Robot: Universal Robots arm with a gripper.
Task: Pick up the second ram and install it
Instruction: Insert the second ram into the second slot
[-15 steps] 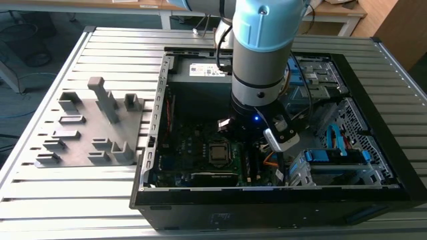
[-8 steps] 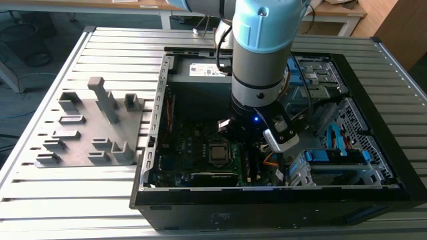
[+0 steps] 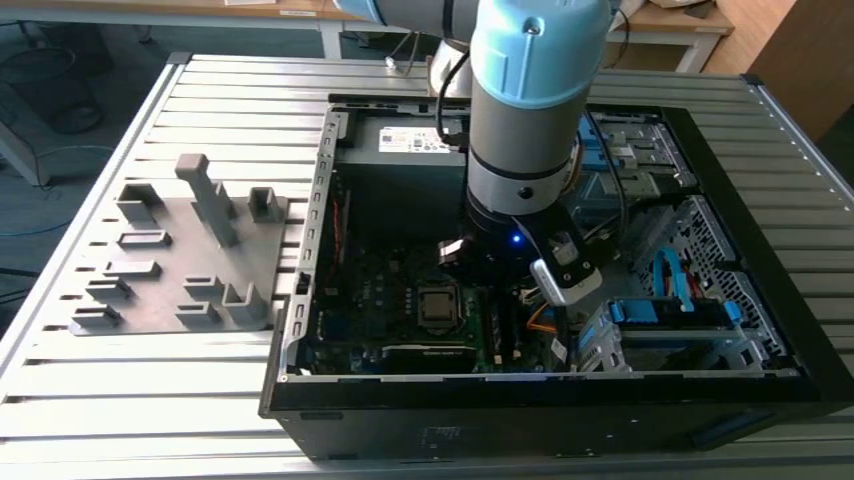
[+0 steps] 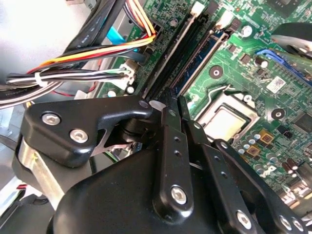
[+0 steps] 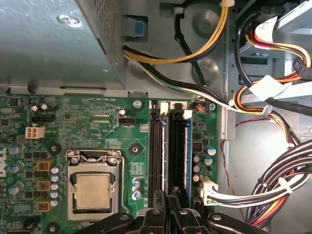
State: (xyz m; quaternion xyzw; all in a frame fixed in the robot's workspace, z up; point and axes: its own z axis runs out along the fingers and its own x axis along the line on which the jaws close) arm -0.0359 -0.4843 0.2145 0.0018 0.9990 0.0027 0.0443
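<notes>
My gripper [image 5: 169, 204] [image 4: 171, 101] is low inside the open computer case [image 3: 307, 300], over the memory slots beside the CPU socket [image 5: 92, 190]. Its two black fingers stand close together, shut on the near end of the second ram [image 5: 174, 156]. The ram is a thin dark stick standing on edge along one slot, between a black slot [image 5: 155, 151] and a blue slot [image 5: 188, 151]. White slot clips [image 5: 187, 113] sit at the far end. In the exterior view the arm [image 3: 527, 120] reaches straight down into the case and hides the fingers.
Bundles of orange, yellow and black cables [image 5: 273, 97] run close beside the slots. The metal power supply [image 5: 48, 44] is beyond the board. A grey plastic fixture [image 3: 180, 260] with upright blocks lies on the slatted table at the exterior view's left. Drive bays [image 3: 667, 310] fill the case's right.
</notes>
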